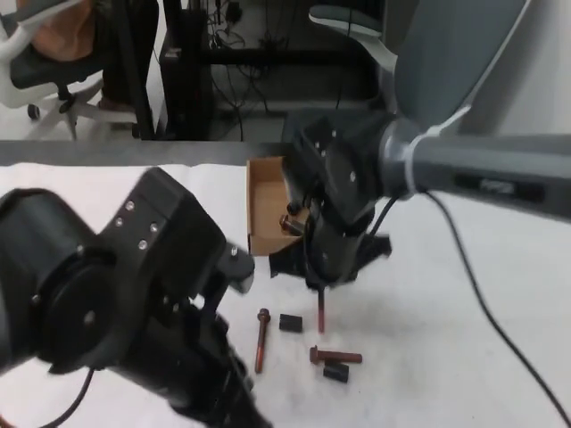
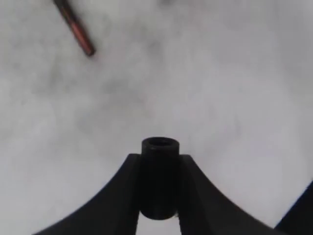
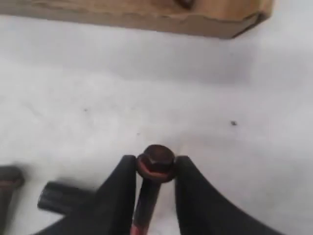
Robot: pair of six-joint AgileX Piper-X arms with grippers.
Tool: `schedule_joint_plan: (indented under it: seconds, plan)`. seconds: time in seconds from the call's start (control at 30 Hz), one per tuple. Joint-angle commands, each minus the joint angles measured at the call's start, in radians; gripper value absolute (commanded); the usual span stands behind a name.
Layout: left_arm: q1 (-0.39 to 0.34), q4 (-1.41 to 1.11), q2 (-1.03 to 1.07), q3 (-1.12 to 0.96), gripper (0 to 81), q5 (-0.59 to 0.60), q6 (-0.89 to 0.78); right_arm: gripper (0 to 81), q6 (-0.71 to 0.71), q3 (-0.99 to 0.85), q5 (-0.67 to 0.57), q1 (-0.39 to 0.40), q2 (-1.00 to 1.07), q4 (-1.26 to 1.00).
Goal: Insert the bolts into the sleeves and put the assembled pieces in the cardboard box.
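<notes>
My left gripper (image 2: 160, 157) is shut on a short black sleeve (image 2: 160, 188), held with its open bore facing outward over the white bench; the left arm (image 1: 134, 294) fills the near left of the high view. My right gripper (image 3: 155, 160) is shut on a copper-coloured bolt (image 3: 145, 201) just under its hex head. In the high view that bolt (image 1: 320, 315) hangs point-down from the right gripper (image 1: 323, 267), just in front of the open cardboard box (image 1: 260, 201). A bolt piece (image 1: 290, 223) lies inside the box.
On the bench lie two loose bolts (image 1: 262, 340) (image 1: 337, 357) and two black sleeves (image 1: 290, 322) (image 1: 335, 372). A sleeve (image 3: 58, 198) and a bolt head (image 3: 7, 178) lie beside the right gripper. A bolt tip (image 2: 76, 27) lies ahead of the left gripper. Chairs stand beyond the bench.
</notes>
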Motion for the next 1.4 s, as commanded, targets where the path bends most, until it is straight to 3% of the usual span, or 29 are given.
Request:
schedule_joint_plan:
  seconds: [0.0, 0.13, 0.27, 0.37, 0.47, 0.57, 0.93, 1.37]
  plan:
    - [0.001, -0.155, -0.076, 0.032, 1.8, 0.015, -0.034, 0.6, -0.134, -0.001, 0.133, 0.035, -0.156, 0.053]
    - [0.001, -0.406, -0.217, 0.136, 1.8, 0.015, -0.054, 0.6, -0.15, 0.111, 0.085, 0.058, -0.371, -0.124]
    - [0.001, -0.703, -0.4, 0.281, 1.8, 0.001, -0.212, 0.6, -0.176, 0.288, 0.013, 0.075, -0.602, -0.356]
    - [0.001, -0.916, -0.514, 0.379, 1.8, -0.049, -0.253, 0.6, -0.213, 0.432, -0.114, 0.097, -0.749, -0.563]
    - [0.001, -1.018, -0.549, 0.444, 1.8, -0.064, -0.247, 0.6, -0.237, 0.547, -0.21, 0.139, -0.84, -0.829]
    - [0.001, -1.023, -0.542, 0.459, 1.8, -0.029, -0.25, 0.6, -0.233, 0.614, -0.204, 0.175, -0.857, -0.957]
    - [0.001, -0.98, -0.538, 0.459, 1.8, 0.013, -0.17, 0.6, -0.233, 0.632, -0.211, 0.27, -0.838, -0.976]
    - [0.001, -0.897, -0.538, 0.459, 1.8, 0.007, -0.047, 0.6, -0.233, 0.629, -0.263, 0.28, -0.838, -0.906]
